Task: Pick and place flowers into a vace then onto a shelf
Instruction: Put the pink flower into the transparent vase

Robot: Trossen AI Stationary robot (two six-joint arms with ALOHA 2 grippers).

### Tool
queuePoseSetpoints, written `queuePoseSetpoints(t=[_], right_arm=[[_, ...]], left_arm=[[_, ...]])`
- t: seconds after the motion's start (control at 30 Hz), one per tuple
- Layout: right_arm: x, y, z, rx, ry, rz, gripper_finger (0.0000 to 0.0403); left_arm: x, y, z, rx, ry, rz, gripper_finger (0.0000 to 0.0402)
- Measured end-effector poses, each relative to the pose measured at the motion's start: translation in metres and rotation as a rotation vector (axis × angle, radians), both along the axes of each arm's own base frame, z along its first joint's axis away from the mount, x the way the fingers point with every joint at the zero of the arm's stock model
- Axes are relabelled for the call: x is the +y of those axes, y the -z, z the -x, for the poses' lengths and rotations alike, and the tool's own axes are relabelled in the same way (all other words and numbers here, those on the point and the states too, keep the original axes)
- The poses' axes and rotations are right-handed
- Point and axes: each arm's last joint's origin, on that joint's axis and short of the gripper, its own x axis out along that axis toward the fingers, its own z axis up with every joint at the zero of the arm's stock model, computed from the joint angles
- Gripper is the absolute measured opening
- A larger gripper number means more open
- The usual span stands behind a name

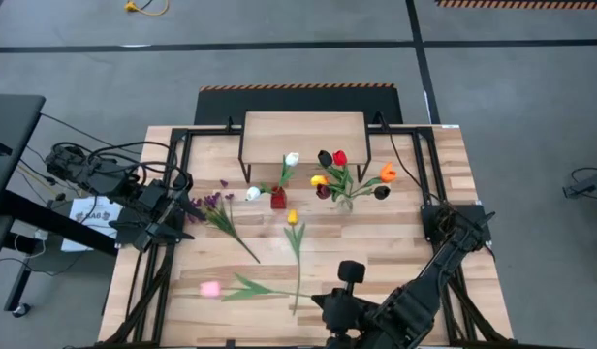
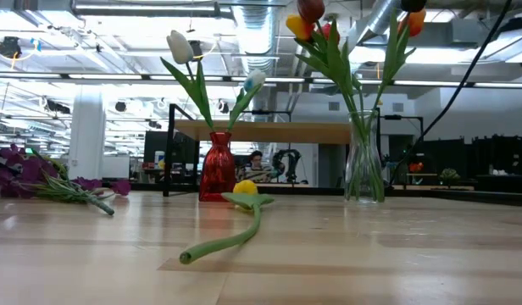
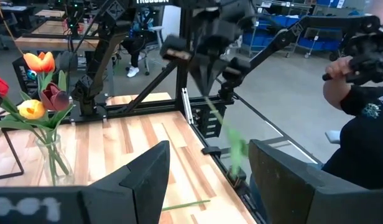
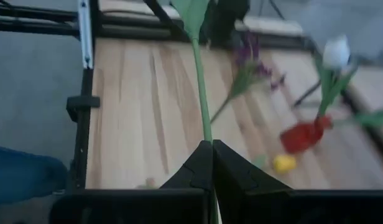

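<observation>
The right hand (image 4: 212, 163) is sitting at the bottom centre of the high view, fingers pressed together on the green stem of a pink tulip (image 1: 210, 288) whose blossom is held up in the air over the lower left of the bench (image 1: 376, 242). In the right wrist view the stem is rising straight up from between the closed fingers.

The left hand (image 3: 207, 180) is waiting at the left edge of the bench in the high view, its fingers standing well apart with nothing between them.

A yellow tulip (image 1: 292, 218) is lying loose on the bench near the centre of the high view, stem trailing toward the bottom of the frame. A bunch of purple blossoms (image 1: 213, 203) is lying left of centre, just right of the left hand.

A small red vase (image 1: 278, 199) is standing just below the shelf (image 1: 303, 134) in the high view, holding two white tulips (image 2: 181, 47). To its right, a clear glass vase (image 2: 364, 161) is holding red, yellow, orange and near-black tulips (image 1: 339, 158). The shelf is standing at the upper centre of the bench, its top bare.

In the left wrist view, a person (image 3: 359, 130) in a dark shirt is showing at the right edge of the frame.
</observation>
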Motion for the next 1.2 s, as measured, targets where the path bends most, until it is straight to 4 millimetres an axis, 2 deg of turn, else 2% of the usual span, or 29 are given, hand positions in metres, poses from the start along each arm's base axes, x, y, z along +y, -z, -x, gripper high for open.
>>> queuePoseSetpoints(t=[0.3, 0.67, 0.97, 1.2], right_arm=[[-0.022, -0.048, -0.020, -0.164, -0.107, 0.191, 0.0000], [-0.060, -0.100, -0.041, -0.375, -0.129, 0.302, 0.0000], [-0.087, -0.110, -0.062, -0.439, -0.112, 0.326, 0.0000], [-0.101, -0.110, -0.070, -0.437, -0.076, 0.331, 0.0000]], left_arm=[[0.003, -0.003, -0.003, -0.060, -0.115, -0.056, 0.0208], [-0.011, -0.023, -0.026, -0.340, -0.079, -0.189, 0.0208], [-0.027, -0.033, -0.052, -0.517, -0.033, -0.211, 0.0208], [-0.032, -0.038, -0.060, -0.593, -0.015, -0.185, 0.0208]])
